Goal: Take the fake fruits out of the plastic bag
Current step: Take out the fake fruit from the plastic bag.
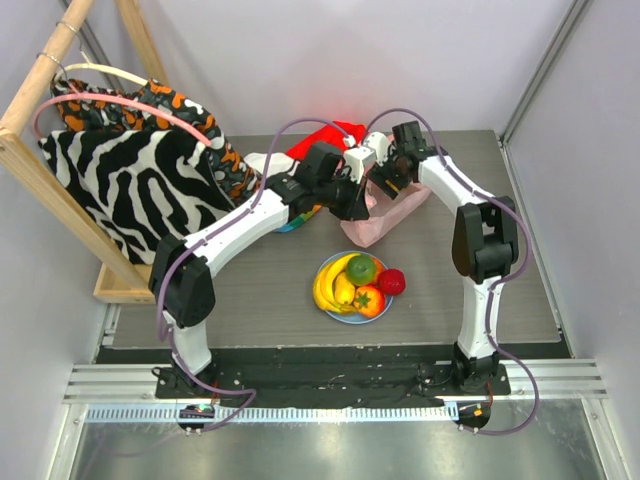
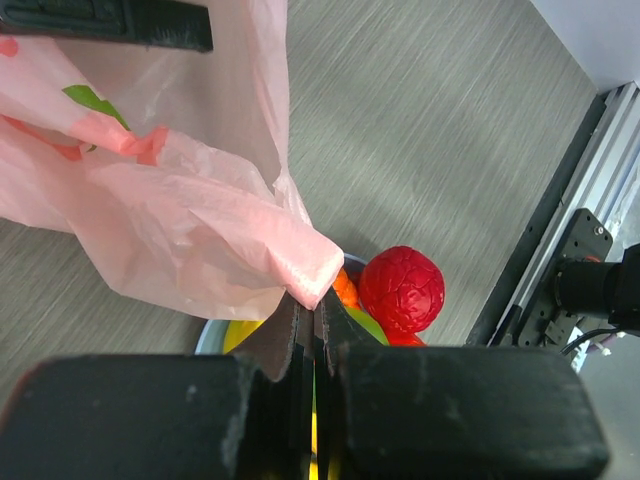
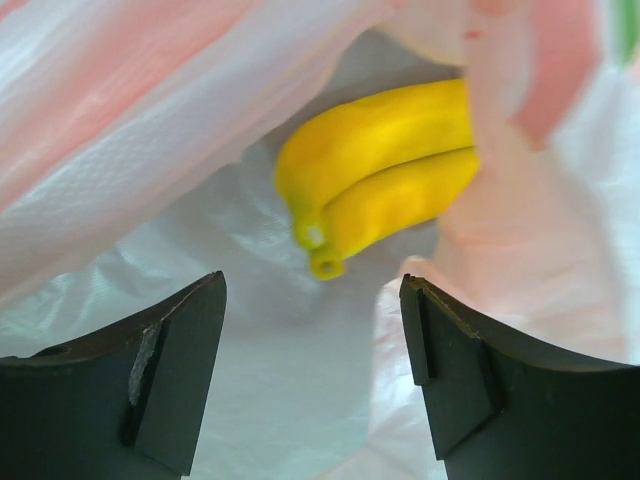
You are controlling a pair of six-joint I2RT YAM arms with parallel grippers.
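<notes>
Plastic bag (image 2: 180,220) film, thin, crinkly and translucent pink, was pinched at a fold by the left gripper's (image 2: 313,312) pressed-together jaws; the right gripper's (image 3: 312,345) jaws stood spread with film all around, facing a glossy yellow banana bunch (image 3: 385,175); on the grey table (image 1: 260,290) the bag sat just behind a round light-blue plate (image 1: 338,318) of fake fruits (image 1: 337,285).

pink translucent bag (image 2: 180,230), yellow bananas (image 3: 385,160), red fruit (image 2: 402,288), blk/wht zebra cloth (image 1: 130,185), grey table (image 1: 270,285)
</notes>
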